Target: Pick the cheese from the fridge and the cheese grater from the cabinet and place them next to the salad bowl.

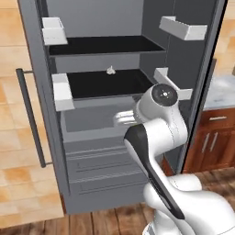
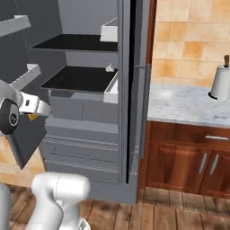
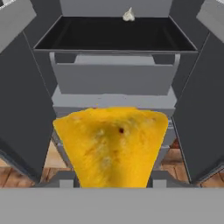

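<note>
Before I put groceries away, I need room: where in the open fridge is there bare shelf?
The lower black shelf is bare except for a small pale lump at its back; the upper black shelf looks bare too. The marble counter is open left of the paper towel roll. It is crowded below the shelves, where the end effector holds the cheese.

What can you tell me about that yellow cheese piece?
The yellow-orange wedge of cheese is mottled, with darker orange patches and one small dark hole near its middle. In the hand view its wide edge is on top and it narrows toward the bottom, where the claw is shut on it. It hangs in the air in front of the tall dark grey fridge's grey drawers, touching no shelf. In the right base view only a small orange corner peeks out.
</note>
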